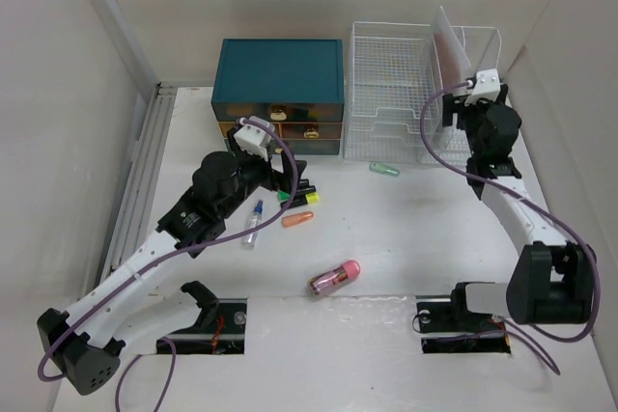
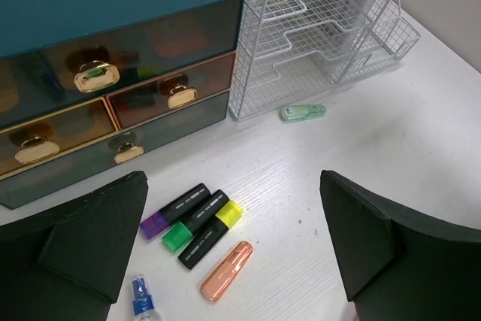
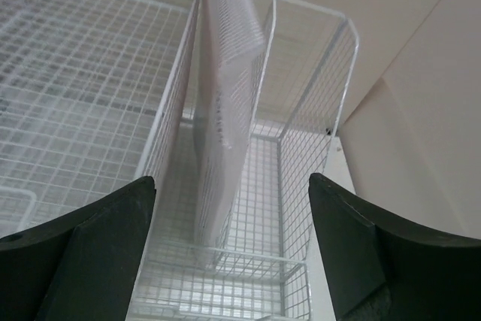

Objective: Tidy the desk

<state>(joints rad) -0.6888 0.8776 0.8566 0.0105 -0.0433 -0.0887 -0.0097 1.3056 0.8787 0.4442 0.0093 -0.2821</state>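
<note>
The white desk (image 1: 415,238) carries scattered small items. Three black highlighters (image 2: 197,221) with purple, green and yellow caps lie side by side, and an orange capsule-shaped piece (image 2: 226,270) lies beside them. My left gripper (image 2: 233,204) hangs open above them, touching nothing. In the top view it (image 1: 293,183) sits in front of the teal drawer box (image 1: 278,84). My right gripper (image 3: 231,186) is open at the white wire rack (image 1: 406,94). A translucent folder (image 3: 222,103) stands upright in the rack's right slot, between the spread fingers and free of them.
A small blue-capped bottle (image 1: 253,224), a mint-green piece (image 1: 384,169) in front of the rack, and a pink-and-dark cylinder (image 1: 335,278) near the front lie on the desk. Walls close in left, right and behind.
</note>
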